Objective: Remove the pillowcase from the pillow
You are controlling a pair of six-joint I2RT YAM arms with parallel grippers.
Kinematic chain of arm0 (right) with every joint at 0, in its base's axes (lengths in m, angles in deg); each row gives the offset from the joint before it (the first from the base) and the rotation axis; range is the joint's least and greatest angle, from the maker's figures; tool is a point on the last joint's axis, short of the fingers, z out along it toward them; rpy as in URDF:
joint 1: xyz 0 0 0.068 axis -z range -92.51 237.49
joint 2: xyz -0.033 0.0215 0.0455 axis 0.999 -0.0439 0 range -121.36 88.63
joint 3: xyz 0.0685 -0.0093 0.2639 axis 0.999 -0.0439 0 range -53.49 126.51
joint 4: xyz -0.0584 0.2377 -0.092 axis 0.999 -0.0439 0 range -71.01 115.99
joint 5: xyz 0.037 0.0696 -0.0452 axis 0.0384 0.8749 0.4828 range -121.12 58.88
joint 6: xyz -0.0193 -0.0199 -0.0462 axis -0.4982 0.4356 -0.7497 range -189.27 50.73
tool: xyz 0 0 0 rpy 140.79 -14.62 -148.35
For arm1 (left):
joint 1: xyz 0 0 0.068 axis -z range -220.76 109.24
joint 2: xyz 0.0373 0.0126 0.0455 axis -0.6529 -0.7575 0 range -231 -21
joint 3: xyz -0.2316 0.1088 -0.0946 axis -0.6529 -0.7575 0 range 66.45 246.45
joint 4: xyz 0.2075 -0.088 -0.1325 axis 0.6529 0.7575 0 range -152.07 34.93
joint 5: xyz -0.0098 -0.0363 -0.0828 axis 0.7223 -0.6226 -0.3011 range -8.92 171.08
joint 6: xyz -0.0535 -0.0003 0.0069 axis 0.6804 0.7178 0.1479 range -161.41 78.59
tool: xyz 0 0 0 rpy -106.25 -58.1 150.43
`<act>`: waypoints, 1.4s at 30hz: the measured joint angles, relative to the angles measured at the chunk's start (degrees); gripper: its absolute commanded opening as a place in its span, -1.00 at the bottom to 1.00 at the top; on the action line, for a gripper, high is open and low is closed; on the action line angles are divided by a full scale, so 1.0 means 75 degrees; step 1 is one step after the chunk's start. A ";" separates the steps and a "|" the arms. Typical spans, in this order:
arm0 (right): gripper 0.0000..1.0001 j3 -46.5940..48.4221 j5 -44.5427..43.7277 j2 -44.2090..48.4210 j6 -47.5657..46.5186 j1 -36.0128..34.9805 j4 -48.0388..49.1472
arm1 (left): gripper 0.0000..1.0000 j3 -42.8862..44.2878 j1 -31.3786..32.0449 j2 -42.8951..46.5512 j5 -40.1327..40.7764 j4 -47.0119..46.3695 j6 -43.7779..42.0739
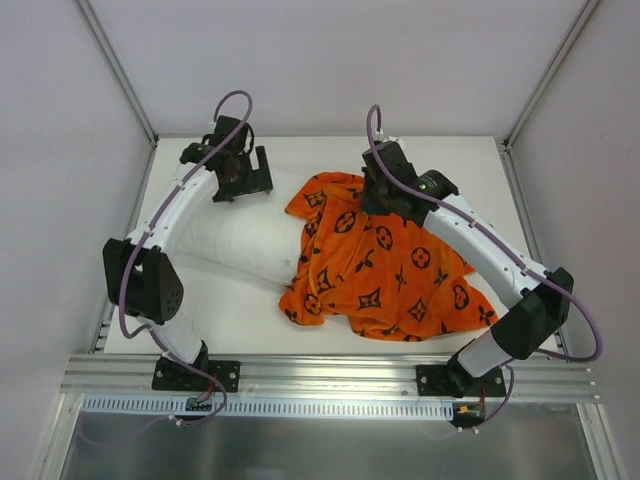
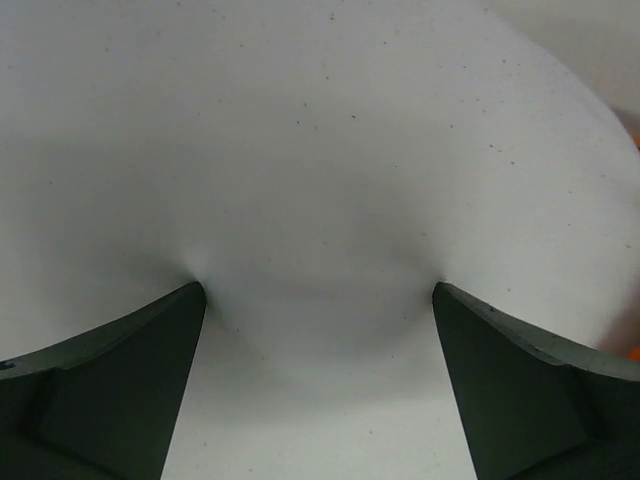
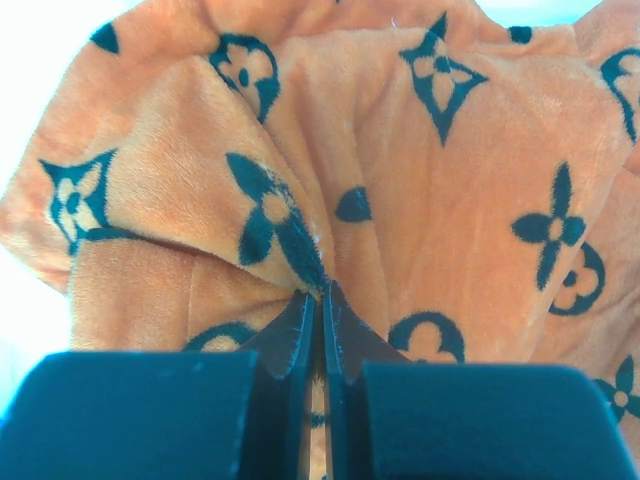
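The orange pillowcase [image 1: 390,265] with black motifs lies crumpled across the middle and right of the table. The white pillow [image 1: 240,240] sticks out of it to the left; its right end is hidden under the fabric. My left gripper [image 1: 243,185] is open and its fingertips press down into the pillow's far left part; in the left wrist view [image 2: 320,290] the white pillow [image 2: 320,150] dents between the spread fingers. My right gripper [image 1: 380,205] is at the pillowcase's far edge, shut on a fold of the pillowcase [image 3: 470,200], as the right wrist view [image 3: 320,295] shows.
The white table [image 1: 250,310] is bounded by grey walls at the back and sides. A metal rail [image 1: 330,375] with both arm bases runs along the near edge.
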 measured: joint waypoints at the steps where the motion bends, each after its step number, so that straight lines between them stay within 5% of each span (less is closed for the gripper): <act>1: -0.99 -0.0073 0.0003 0.0009 0.0015 0.0035 0.0006 | 0.82 0.0041 0.0061 -0.0251 -0.0035 -0.0015 -0.0020; 4: -0.99 -0.0294 0.0023 0.0029 0.0058 0.0125 0.0073 | -0.36 0.0055 0.0093 -0.0673 -0.0099 -0.0026 0.0020; 5: -0.99 -0.0379 0.0052 0.0055 0.0061 0.0169 0.0102 | -0.99 0.0055 0.0090 -0.0720 -0.0108 -0.0032 0.0055; 11: -0.99 -0.0816 0.0405 0.0423 0.0082 0.0772 0.0195 | -1.00 -0.0047 -0.0085 -0.0568 -0.0221 -0.0160 0.0344; 22: -0.99 -0.1037 0.1964 0.2226 0.0268 0.3177 0.0050 | -1.00 -0.0629 -0.2567 0.1807 -0.1973 0.0382 0.1201; 30: -0.99 -0.1227 0.1950 0.3564 0.0574 0.4042 -0.0146 | -1.00 -0.0163 -0.3226 0.2232 -0.2769 0.0799 0.1250; 35: -0.98 -0.1661 0.0659 0.4115 0.0533 0.6044 -0.0221 | -1.00 -0.0175 -0.3899 0.1935 -0.2124 0.0903 0.1163; 39: -0.99 -0.1714 0.1145 0.4080 0.0475 0.6204 -0.0137 | -1.00 -0.0187 -0.4205 0.1775 -0.1632 0.0793 0.1134; 41: -0.78 -0.1719 0.1565 0.3899 0.0408 0.5791 0.0058 | -1.00 -0.0187 -0.4185 0.1763 -0.1609 0.0662 0.1134; 42: -0.27 -0.1719 0.1763 0.3751 0.0318 0.5426 0.0160 | -1.00 -0.0189 -0.4124 0.1760 -0.1609 0.0627 0.1134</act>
